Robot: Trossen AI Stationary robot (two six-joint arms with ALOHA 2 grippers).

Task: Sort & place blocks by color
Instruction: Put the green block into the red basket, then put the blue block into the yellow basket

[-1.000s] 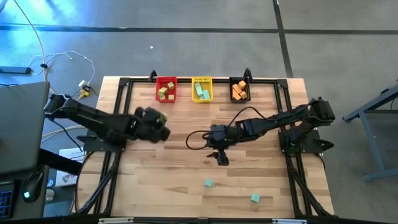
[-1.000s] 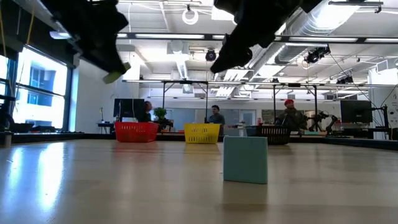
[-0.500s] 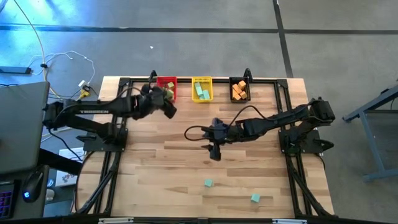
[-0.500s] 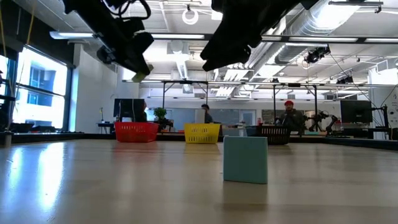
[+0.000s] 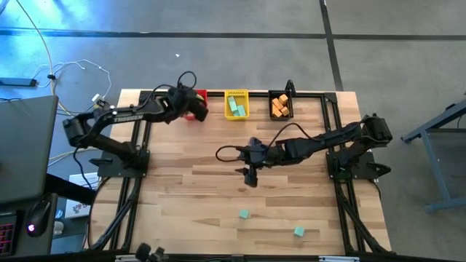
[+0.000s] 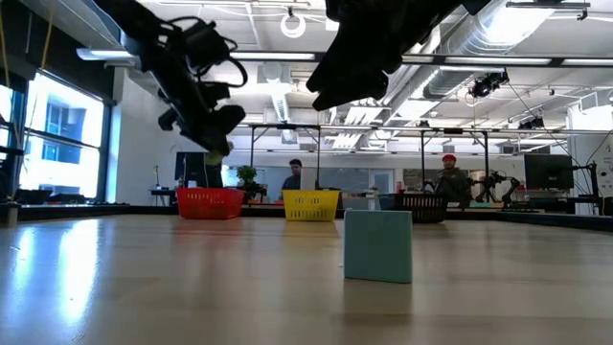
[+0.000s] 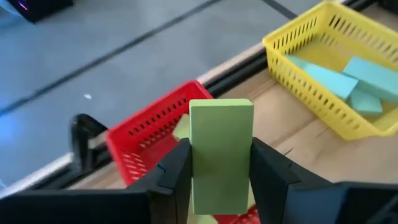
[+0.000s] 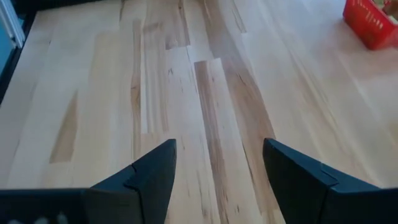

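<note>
My left gripper (image 5: pixel 195 109) hangs over the red bin (image 7: pixel 146 134) at the table's far edge, shut on a light yellow-green bar (image 7: pixel 221 155). More yellow-green blocks lie in that bin. Teal blocks fill the yellow bin (image 5: pixel 237 104) and orange blocks the black bin (image 5: pixel 280 106). Two teal blocks (image 5: pixel 244 214) (image 5: pixel 298 231) rest flat on the table near its front edge. My right gripper (image 5: pixel 250 176) hovers open above the table's middle, with only bare wood between its fingers (image 8: pixel 155 174). My left gripper pinches the bar's two long sides (image 7: pixel 199 168) between its two fingers, near the bar's end closest to the wrist. The fingers lie along the bar and slant downward toward the far edge. The bar juts out past the fingertips, lifted clear above the red bin.
A black metal frame (image 5: pixel 145 98) runs along the table's far and side edges, just behind the bins. Cables lie on the floor to the far left. Beyond the table, several people show in the room in the low view.
My left gripper has swung from the table's left side toward the far edge, carrying the yellow-green bar, and now hangs over the red bin. My right gripper has turned a little in place.
</note>
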